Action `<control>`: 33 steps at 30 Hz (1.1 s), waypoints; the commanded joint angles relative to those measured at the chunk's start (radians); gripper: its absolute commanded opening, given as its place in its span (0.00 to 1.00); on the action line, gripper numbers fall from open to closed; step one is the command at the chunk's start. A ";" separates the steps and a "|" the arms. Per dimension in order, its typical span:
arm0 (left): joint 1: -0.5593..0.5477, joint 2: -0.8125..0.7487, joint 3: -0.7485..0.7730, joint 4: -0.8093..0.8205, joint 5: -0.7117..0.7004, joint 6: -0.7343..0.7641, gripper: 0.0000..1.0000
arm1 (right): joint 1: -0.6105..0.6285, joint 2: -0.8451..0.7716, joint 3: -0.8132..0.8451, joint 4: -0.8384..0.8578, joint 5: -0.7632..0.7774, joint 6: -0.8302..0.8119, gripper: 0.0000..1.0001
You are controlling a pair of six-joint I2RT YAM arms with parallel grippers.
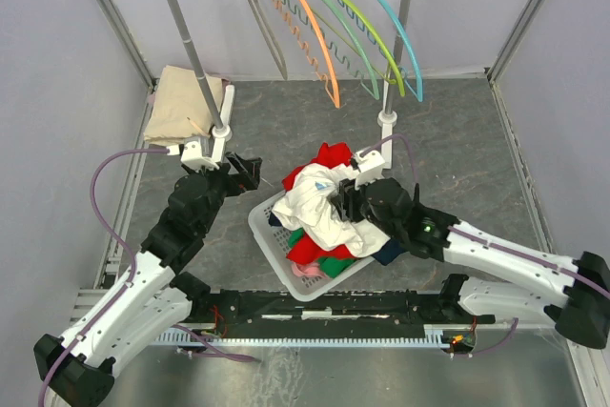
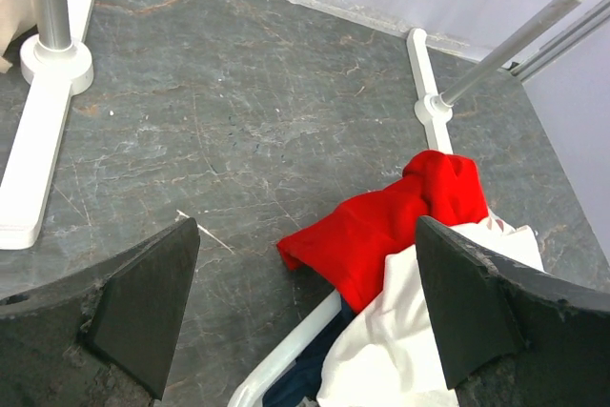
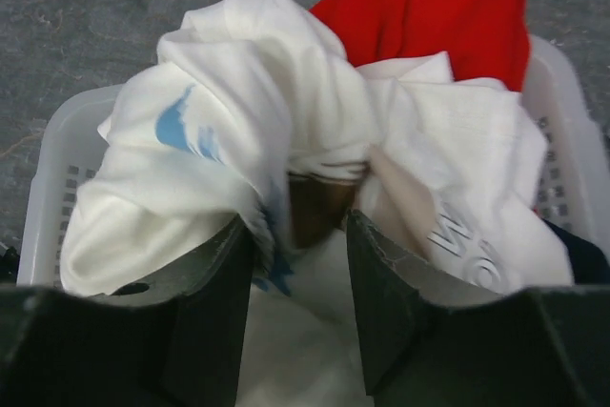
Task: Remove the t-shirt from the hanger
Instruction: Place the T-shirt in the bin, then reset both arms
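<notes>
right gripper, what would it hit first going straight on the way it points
The white t-shirt: the right gripper points straight into its bunched folds atop the laundry basket, with cloth seemingly right against it, though depth is unclear.

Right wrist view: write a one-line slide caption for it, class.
The right gripper, jaws parted, hangs over a crumpled white t-shirt heaped in a basket, red garment behind.

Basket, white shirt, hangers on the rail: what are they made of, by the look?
Basket: likely white moulded plastic, with rigid slotted walls.
White shirt: soft, matte, cotton-like knit. It crumples into folds and carries a print.
Hangers: probably plastic or coated wire, in glossy bright colours with thin arms. Can't settle which.
</notes>
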 commanded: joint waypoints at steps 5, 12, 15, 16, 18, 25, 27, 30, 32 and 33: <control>-0.003 -0.027 -0.030 0.062 -0.056 -0.007 0.99 | -0.004 -0.213 -0.012 -0.124 0.099 -0.041 0.65; -0.003 -0.065 -0.065 0.077 -0.084 -0.013 0.99 | -0.004 -0.462 -0.086 -0.184 0.280 0.020 0.83; -0.003 -0.084 -0.070 0.080 -0.091 -0.013 0.99 | -0.004 -0.599 -0.124 -0.262 0.466 0.075 0.96; -0.004 -0.088 -0.072 0.080 -0.092 -0.013 0.99 | -0.003 -0.642 -0.134 -0.290 0.527 0.092 1.00; -0.003 -0.094 -0.073 0.078 -0.096 -0.015 0.99 | -0.003 -0.748 -0.153 -0.340 0.642 0.125 1.00; -0.003 -0.092 -0.085 0.104 -0.112 -0.010 0.99 | -0.003 -0.962 -0.187 -0.484 0.871 0.179 1.00; -0.004 -0.090 -0.092 0.118 -0.113 -0.007 0.99 | -0.003 -0.986 -0.185 -0.499 0.884 0.171 0.99; -0.003 -0.092 -0.094 0.125 -0.113 -0.005 0.99 | -0.005 -0.991 -0.179 -0.513 0.892 0.153 0.99; -0.003 -0.094 -0.094 0.125 -0.113 -0.004 0.99 | -0.003 -0.982 -0.172 -0.530 0.905 0.156 1.00; -0.003 -0.097 -0.095 0.124 -0.112 -0.003 0.99 | -0.004 -0.976 -0.167 -0.538 0.909 0.160 1.00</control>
